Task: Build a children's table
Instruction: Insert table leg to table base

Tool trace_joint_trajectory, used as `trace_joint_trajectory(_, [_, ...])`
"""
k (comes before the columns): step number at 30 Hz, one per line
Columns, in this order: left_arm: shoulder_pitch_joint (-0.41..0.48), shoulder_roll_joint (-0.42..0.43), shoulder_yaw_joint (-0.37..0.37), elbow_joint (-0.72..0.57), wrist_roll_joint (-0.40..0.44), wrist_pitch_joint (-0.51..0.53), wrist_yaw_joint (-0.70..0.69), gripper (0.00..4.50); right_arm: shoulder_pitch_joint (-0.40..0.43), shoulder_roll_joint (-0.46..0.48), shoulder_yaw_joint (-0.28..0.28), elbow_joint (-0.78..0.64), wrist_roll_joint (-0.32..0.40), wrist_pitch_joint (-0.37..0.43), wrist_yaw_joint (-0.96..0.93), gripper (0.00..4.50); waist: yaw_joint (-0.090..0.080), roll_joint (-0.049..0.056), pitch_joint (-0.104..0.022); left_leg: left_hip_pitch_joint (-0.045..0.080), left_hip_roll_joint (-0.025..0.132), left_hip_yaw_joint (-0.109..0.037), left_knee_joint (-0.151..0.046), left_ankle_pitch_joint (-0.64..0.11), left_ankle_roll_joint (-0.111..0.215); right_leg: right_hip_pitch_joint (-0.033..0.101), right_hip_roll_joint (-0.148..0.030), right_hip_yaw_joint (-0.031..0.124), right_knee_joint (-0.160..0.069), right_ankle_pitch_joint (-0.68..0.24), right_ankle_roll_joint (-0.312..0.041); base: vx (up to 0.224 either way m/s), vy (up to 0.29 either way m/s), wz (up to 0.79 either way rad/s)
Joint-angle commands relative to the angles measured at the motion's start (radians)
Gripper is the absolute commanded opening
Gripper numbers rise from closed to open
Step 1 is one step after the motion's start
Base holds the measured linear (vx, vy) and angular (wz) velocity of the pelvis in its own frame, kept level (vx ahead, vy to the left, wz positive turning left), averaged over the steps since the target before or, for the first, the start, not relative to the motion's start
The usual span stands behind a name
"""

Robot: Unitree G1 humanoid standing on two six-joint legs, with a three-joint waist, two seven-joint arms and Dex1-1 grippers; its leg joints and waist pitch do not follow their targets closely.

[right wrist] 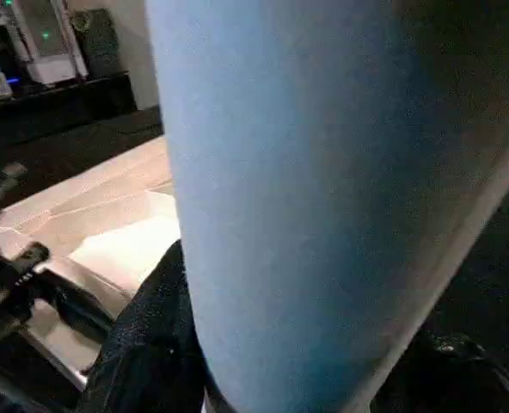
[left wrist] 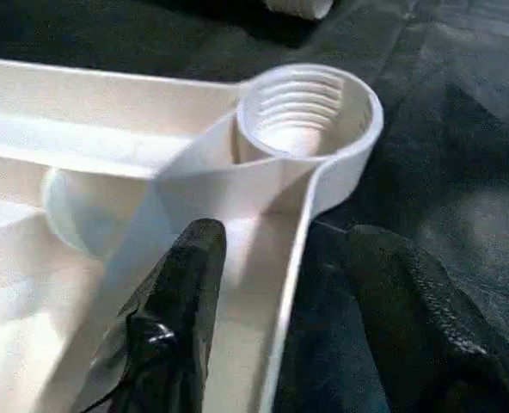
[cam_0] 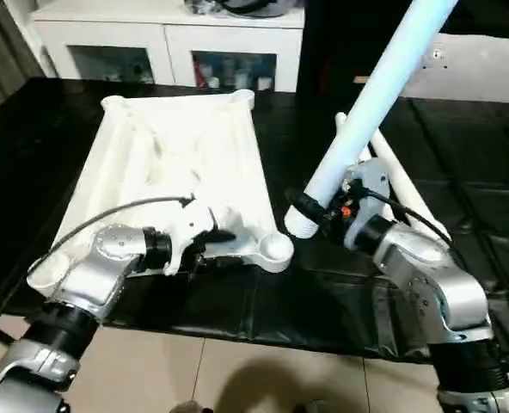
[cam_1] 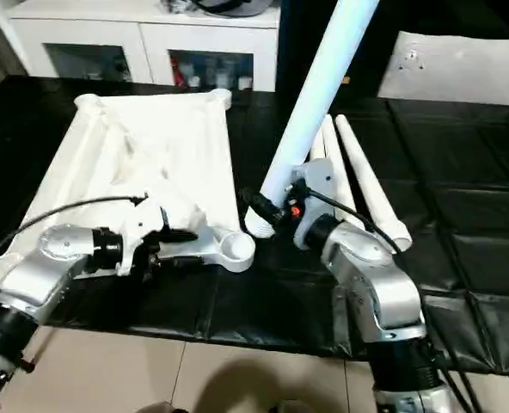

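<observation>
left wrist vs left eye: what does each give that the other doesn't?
Left wrist alone: the threads inside the corner socket, and the left hand's fingers straddling the tabletop's raised rim, one inside, one outside over the black mat.

Left eye alone: the whole upside-down tabletop, the right hand gripping a leg tilted up near that socket, spare legs lying on the mat, and the white cabinet behind.

Both: the near corner socket, the rim, the left hand, the black mat.

Black padded mat [cam_0: 461, 206] covers the work surface. White cabinet [cam_0: 164, 39] with glass-fronted compartments behind it. Pale tiled floor [cam_0: 237, 374] at near edge.
</observation>
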Motion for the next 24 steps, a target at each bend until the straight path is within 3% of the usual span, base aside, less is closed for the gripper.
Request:
trace_joint_trajectory(1, [-0.024,0.005,-0.009,0.024,0.019,-0.016,-0.028,2.18,0.007,-0.006,0.021,-0.02,-0.029,-0.017,-0.003,1.91,0.0,0.008,-0.076,0.009,0.031,-0.006,-0.073,-0.177,-0.027,0.055,-0.058,0.037,-0.074,-0.146,-0.211,0.0,0.0,0.0])
trace_joint_trajectory(2, [-0.027,0.006,-0.011,0.038,0.022,-0.023,-0.038,2.08,0.009,-0.004,0.032,-0.018,-0.052,-0.045,-0.015,1.91,0.001,0.01,-0.075,0.009,0.032,-0.006,-0.073,-0.177,-0.03,0.054,-0.059,0.037,-0.074,-0.143,-0.214,0.0,0.0,0.0])
trace_joint_trajectory(3, [-0.03,0.005,-0.01,0.049,0.025,-0.03,-0.04,1.91,0.01,-0.008,0.038,-0.023,-0.052,-0.019,-0.02,1.91,0.0,0.009,-0.075,0.009,0.032,-0.006,-0.073,-0.178,-0.03,0.054,-0.059,0.037,-0.074,-0.142,-0.214,0.0,0.0,0.0])
trace_joint_trajectory(7, [-0.041,0.007,-0.015,0.087,0.046,-0.058,-0.043,1.6,0.003,0.004,0.019,-0.041,0.005,0.06,-0.016,1.91,0.0,0.009,-0.076,0.009,0.032,-0.007,-0.073,-0.181,-0.025,0.056,-0.059,0.038,-0.073,-0.13,-0.221,0.0,0.0,0.0])
trace_joint_trajectory(11, [-0.049,0.004,-0.008,0.11,0.055,-0.07,-0.053,1.28,0.001,0.01,0.001,-0.041,0.036,0.052,0.002,1.91,0.001,0.011,-0.075,0.009,0.034,-0.007,-0.074,-0.186,-0.026,0.055,-0.061,0.038,-0.073,-0.132,-0.226,0.0,0.0,0.0])
trace_joint_trajectory(24, [-0.088,0.005,-0.039,0.212,0.146,-0.159,-0.076,0.15,-0.013,-0.019,0.076,-0.019,0.019,0.082,0.066,1.91,0.001,0.007,-0.073,0.01,0.035,-0.008,-0.076,-0.204,-0.029,0.056,-0.063,0.039,-0.077,-0.178,-0.218,0.0,0.0,0.0])
